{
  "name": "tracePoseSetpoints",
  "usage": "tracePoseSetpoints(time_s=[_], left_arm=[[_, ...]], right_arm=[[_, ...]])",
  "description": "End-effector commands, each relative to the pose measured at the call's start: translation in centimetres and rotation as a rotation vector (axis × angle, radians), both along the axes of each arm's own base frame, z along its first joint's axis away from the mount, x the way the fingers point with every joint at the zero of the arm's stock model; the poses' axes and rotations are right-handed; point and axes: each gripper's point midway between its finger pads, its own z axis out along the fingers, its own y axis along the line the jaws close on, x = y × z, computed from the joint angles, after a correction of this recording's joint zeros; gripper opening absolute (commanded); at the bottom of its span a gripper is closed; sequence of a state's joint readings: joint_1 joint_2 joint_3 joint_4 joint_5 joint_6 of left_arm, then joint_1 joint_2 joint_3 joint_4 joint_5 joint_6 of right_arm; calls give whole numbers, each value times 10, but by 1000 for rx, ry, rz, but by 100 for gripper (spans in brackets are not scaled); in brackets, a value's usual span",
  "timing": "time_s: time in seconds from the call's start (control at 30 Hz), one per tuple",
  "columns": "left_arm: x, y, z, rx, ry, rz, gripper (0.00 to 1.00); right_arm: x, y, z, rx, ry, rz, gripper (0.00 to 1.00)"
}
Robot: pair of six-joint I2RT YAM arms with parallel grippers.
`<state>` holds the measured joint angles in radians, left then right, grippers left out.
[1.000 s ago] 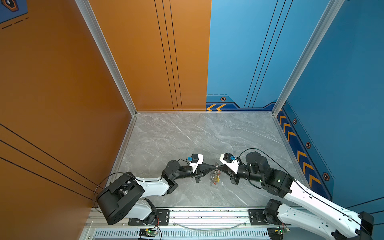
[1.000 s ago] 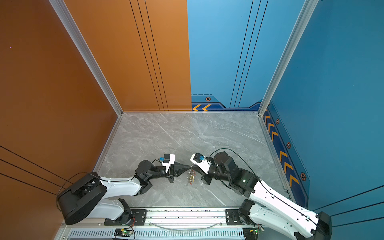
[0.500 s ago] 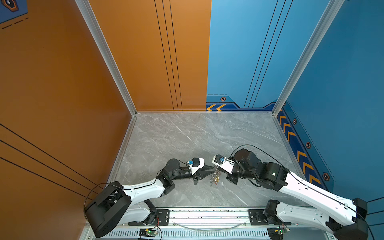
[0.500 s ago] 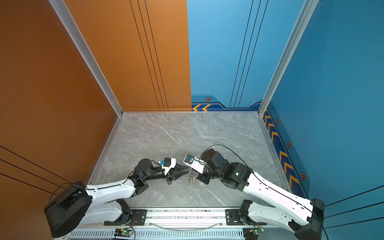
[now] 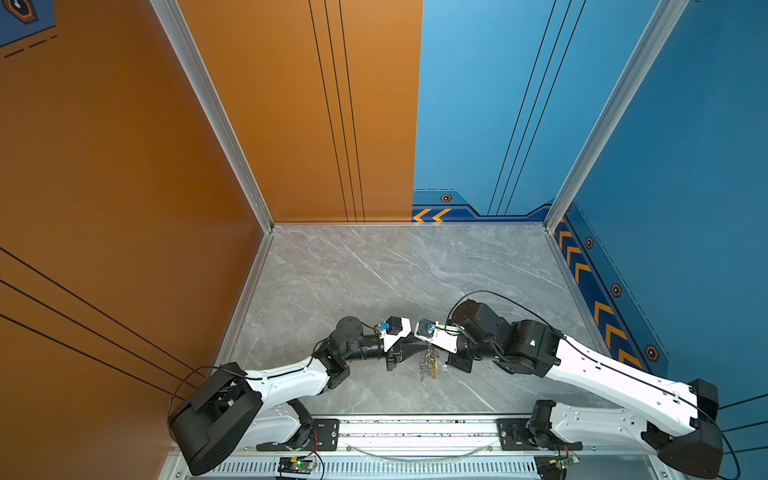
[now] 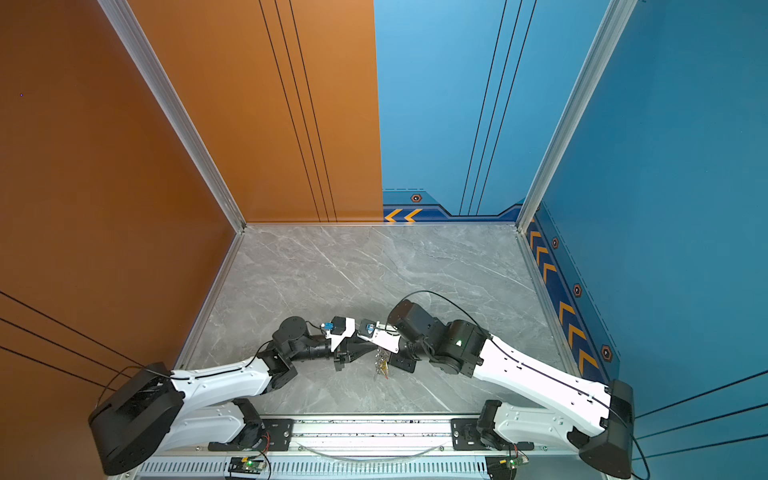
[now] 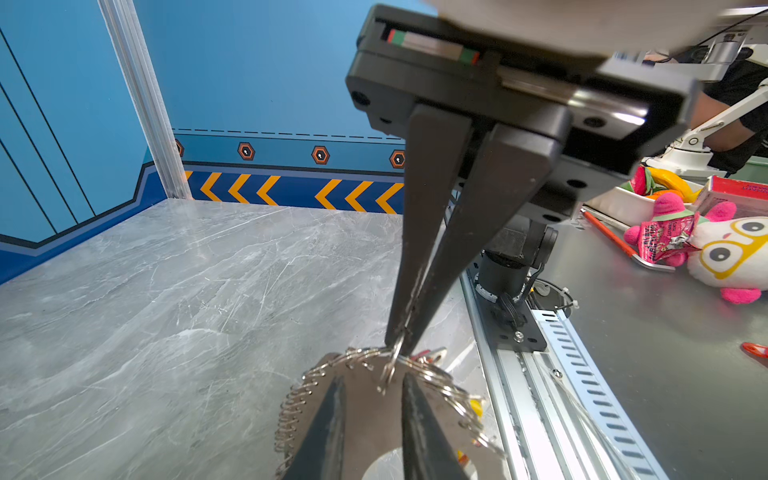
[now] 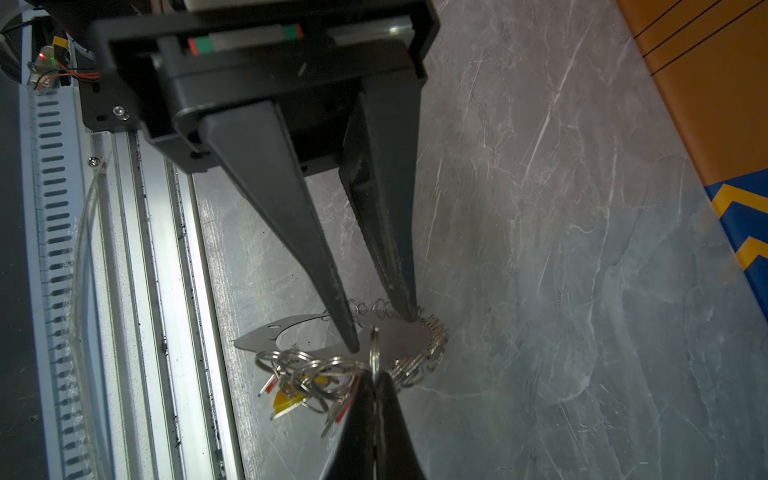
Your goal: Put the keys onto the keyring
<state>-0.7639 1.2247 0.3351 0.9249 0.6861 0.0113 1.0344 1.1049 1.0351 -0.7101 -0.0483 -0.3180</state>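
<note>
The keys [image 8: 286, 401], tiny silver ones with yellow and red tags, hang in a cluster of rings off a flat grey metal plate [image 8: 399, 338]. A chain of small rings edges the plate. My right gripper [image 8: 374, 374] is shut on one silver ring, the keyring [image 8: 374, 353], which stands on edge. My left gripper [image 8: 380, 332] faces it, jaws a little open over the plate and holding nothing. In the left wrist view the left gripper [image 7: 374, 380] shows plate between its fingers, and the right gripper [image 7: 399, 347] pinches the ring. In both top views the bundle [image 5: 430, 368] [image 6: 382, 368] hangs below the meeting grippers.
The grey marble table [image 5: 374, 282] is walled by orange panels on the left and blue panels at the back and right. An aluminium rail [image 5: 415, 428] with both arm bases runs along the front edge. Beyond it lie a plush toy [image 7: 727, 249] and a white tray [image 7: 623, 203].
The left gripper has gone from shut to slightly open. The right arm has turned its gripper, and the key bundle has shifted a little down with both grippers.
</note>
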Motion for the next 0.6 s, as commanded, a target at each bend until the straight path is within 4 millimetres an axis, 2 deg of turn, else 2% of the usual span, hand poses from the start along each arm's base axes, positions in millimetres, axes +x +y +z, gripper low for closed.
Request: tracePoseSetpoints(time_s=[0.0,0.4,0.57], left_arm=[[2,-2,9,-15,-18,-6,24],[1,-4,10,-15,-2,-21,8],[0,-5,10,-15,0,-29,4]], right_arm=[[1,3,13,14,-25,12,0],[2,11,10,7,-21,30,0],[3,14,10,18,-31,29,0]])
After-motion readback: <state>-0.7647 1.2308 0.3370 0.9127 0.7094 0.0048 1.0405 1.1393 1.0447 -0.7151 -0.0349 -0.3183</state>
